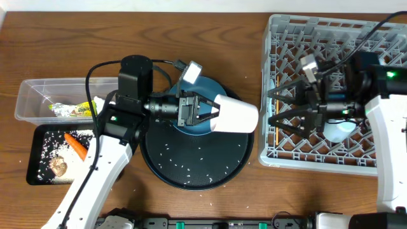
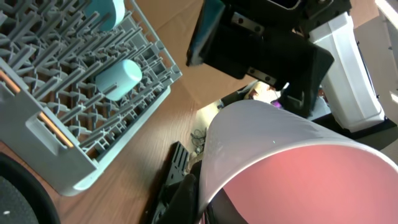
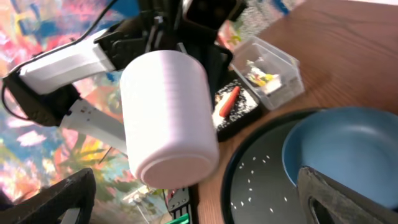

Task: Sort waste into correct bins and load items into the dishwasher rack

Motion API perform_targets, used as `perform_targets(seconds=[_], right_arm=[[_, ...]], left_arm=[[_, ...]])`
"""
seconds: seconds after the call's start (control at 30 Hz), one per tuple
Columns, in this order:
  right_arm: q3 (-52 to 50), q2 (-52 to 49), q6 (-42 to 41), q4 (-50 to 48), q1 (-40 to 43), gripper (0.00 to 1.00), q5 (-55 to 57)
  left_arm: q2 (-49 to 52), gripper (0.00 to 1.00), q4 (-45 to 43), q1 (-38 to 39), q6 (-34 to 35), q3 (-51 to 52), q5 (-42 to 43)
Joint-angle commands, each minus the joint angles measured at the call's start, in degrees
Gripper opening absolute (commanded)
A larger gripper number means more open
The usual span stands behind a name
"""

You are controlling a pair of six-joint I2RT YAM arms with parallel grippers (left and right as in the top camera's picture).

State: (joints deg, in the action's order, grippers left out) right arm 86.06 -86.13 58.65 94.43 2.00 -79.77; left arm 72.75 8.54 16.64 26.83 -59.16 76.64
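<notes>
Far left of the round tray (image 1: 191, 178), the tub (image 1: 25, 102) sits on the surface (image 1: 63, 38) with the wrapper (image 1: 71, 109) inside. Just in front of the tub, also left of the round tray, the black tray (image 1: 35, 175) holds the carrot (image 1: 76, 146), the lump (image 1: 58, 165) and a spread of rice (image 1: 48, 149).

The round tray is dotted with loose rice grains. The plate (image 1: 206, 86) lies on its rear half.

The left gripper (image 1: 213, 113) reaches out over the plate and is clamped on the pink cup (image 1: 236, 116) at its rim end. The cup lies on its side in the air above the round tray's right edge. Its mouth faces the gripper and its base points toward the rack (image 1: 331, 44). The left wrist view looks straight into the cup's pink inside.

The rack stands on the surface just right of the round tray, close to it but apart.

The right gripper (image 1: 272, 108) hovers over the rack's near-left part, facing the round tray. Its fingers are spread wide and hold nothing.

Further right from the round tray, the blue cup (image 1: 337, 131) lies in the rack, partly hidden under the right arm.
</notes>
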Motion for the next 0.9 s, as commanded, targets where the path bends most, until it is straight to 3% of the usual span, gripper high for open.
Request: perform_targets(seconds=[0.0,0.53,0.87], right_arm=[[-0.33,0.5,1.86,-0.87,-2.27,0.94,-2.82],[-0.37,0.5,1.84,-5.6,-9.75,0.91,-2.8],[-0.66,0.11,1.84,-8.24,-12.85,0.82,-2.62]], left_arm=[[-0.04,0.06,-1.44,-0.17,0.07,-0.09,1.53],[-0.04,0.06,-2.03,-0.17,0.26,-0.09,1.36],[-0.09,0.06,-2.05,-0.2,0.26,-0.09,1.36]])
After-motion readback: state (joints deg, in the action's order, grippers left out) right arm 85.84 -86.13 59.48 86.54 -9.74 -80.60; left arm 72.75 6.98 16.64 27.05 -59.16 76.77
